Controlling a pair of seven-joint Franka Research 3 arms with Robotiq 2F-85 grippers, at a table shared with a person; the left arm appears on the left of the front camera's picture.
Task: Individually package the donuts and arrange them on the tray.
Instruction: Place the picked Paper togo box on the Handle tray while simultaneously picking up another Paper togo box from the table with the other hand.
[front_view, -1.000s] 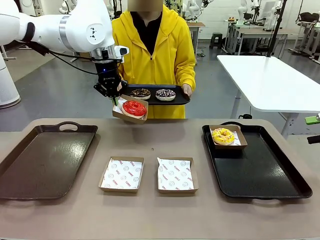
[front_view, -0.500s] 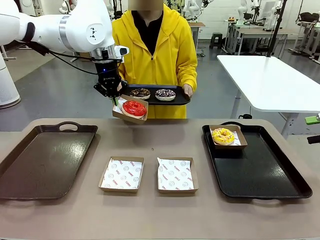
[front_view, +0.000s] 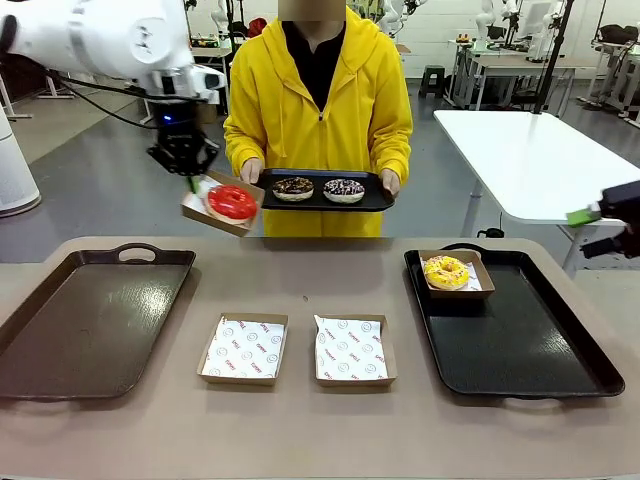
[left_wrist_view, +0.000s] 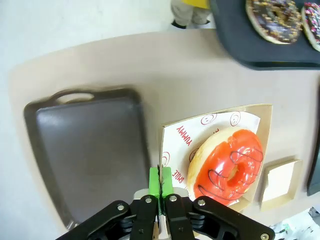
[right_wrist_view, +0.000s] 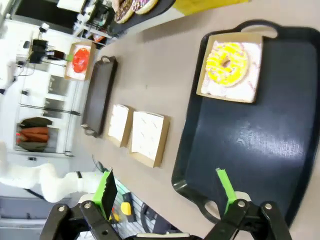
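The left gripper (front_view: 191, 180) is clamped on the edge of the cardboard box (front_view: 197, 208) carrying the red-iced donut (front_view: 232, 202), held aloft at ten o'clock in the front view. The right gripper (right_wrist_view: 167, 187) gapes wide and empty at three o'clock. The yellow-iced donut (front_view: 446, 271) sits boxed at eleven o'clock on the black tray (front_view: 520, 340).

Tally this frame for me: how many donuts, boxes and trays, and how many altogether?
Donuts: 4 (red donut, yellow donut, chocolate donuts)
Boxes: 4 (red donut's box, yellow donut's box, empty boxes)
Trays: 3 (brown tray, black tray, person's tray)
Total: 11
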